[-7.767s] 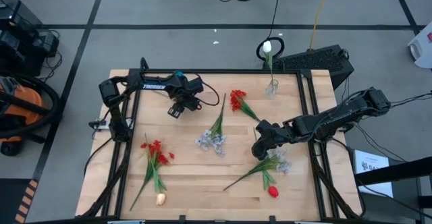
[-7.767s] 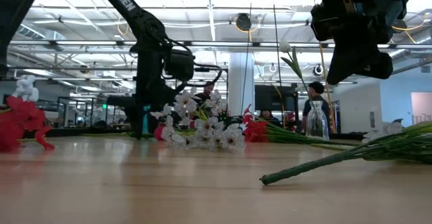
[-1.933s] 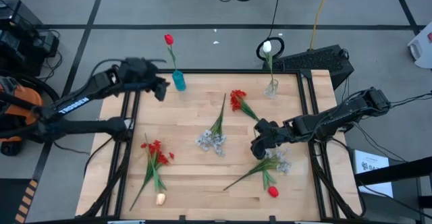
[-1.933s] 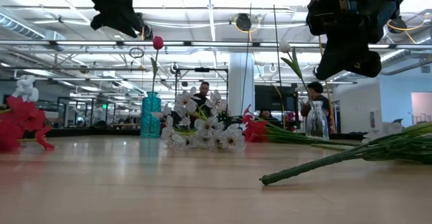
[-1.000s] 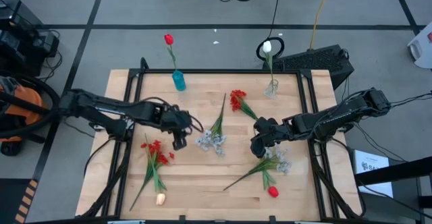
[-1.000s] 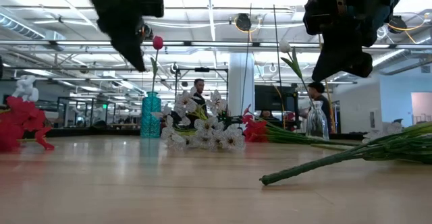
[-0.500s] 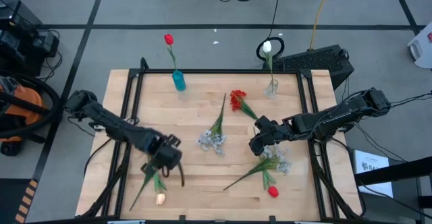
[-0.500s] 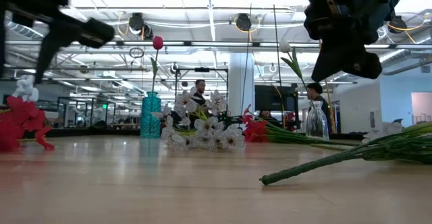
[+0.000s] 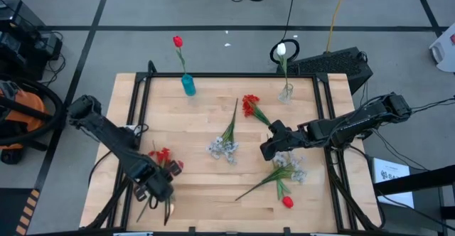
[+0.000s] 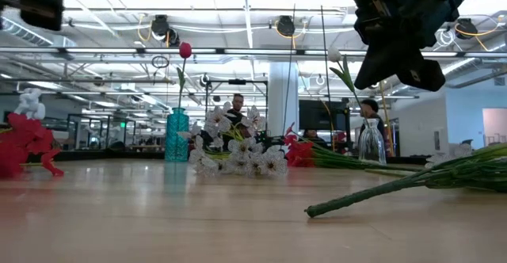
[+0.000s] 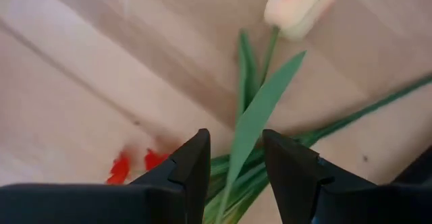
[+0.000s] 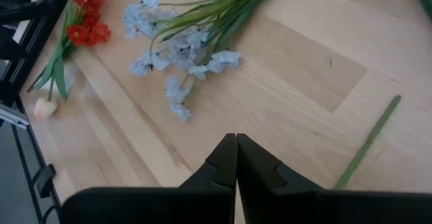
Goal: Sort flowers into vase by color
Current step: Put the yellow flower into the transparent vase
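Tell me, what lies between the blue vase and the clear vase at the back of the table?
Nothing: in the high view, bare wood runs between the blue vase and the clear vase. The red clustered blooms lie just nearer the front.

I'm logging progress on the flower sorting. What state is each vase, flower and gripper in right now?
Teal vase: upright, holds one red tulip.
Clear vase: upright, holds one white tulip.
Cream tulip: lying on the table.
Pale spray: lying loose.
Red blooms: lying loose.
Left gripper: open, over the cream tulip's stem.
Right gripper: shut, empty.
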You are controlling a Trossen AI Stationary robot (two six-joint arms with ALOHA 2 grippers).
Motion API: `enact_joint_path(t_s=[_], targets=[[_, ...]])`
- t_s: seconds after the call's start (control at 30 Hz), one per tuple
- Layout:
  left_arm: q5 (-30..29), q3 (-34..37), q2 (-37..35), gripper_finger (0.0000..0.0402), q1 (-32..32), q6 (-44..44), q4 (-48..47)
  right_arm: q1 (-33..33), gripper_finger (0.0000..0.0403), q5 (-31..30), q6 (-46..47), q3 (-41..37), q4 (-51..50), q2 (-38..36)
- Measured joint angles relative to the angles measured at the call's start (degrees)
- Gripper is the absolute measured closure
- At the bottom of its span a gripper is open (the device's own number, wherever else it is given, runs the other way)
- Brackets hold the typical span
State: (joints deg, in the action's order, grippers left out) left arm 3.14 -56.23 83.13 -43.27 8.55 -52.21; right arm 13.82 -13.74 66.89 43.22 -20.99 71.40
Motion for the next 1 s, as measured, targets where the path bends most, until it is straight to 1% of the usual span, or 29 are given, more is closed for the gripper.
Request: enact_joint_path(t_s=[0.13, 0.23, 0.5, 0.63, 0.83, 1.0], targets=[[-0.79, 3.73, 0.04, 0.0261, -2.19, -4.65, 5.93, 0.0, 0.0403, 0.02, 1.1, 0.0, 0.02, 0.0], [-3.21, 5.1, 0.04, 0.0261, -2.66, -4.78, 5.17, 0.0, 0.0403, 0.02, 1.5, 0.0, 0.02, 0.0], [-1.57, 7.25, 0.09, 0.0261, -2.6, -5.17, 6.04, 0.02, 0.0403, 0.19, -0.95, 0.0, -0.23, 0.0], [-1.57, 7.25, 0.21, 0.0261, -2.58, -3.41, 9.55, 0.02, 0.0403, 0.18, -4.04, 0.0, -0.26, 0.0], [-1.42, 7.25, 3.97, 0.0261, -2.46, -5.21, 13.15, 0.02, 0.0403, 0.22, -7.71, 0.0, -0.26, 0.0], [1.15, 7.25, 8.34, 0.0261, -2.44, -5.26, 13.8, 0.03, 0.0403, 0.26, -10.24, 0.0, -0.28, -0.02]])
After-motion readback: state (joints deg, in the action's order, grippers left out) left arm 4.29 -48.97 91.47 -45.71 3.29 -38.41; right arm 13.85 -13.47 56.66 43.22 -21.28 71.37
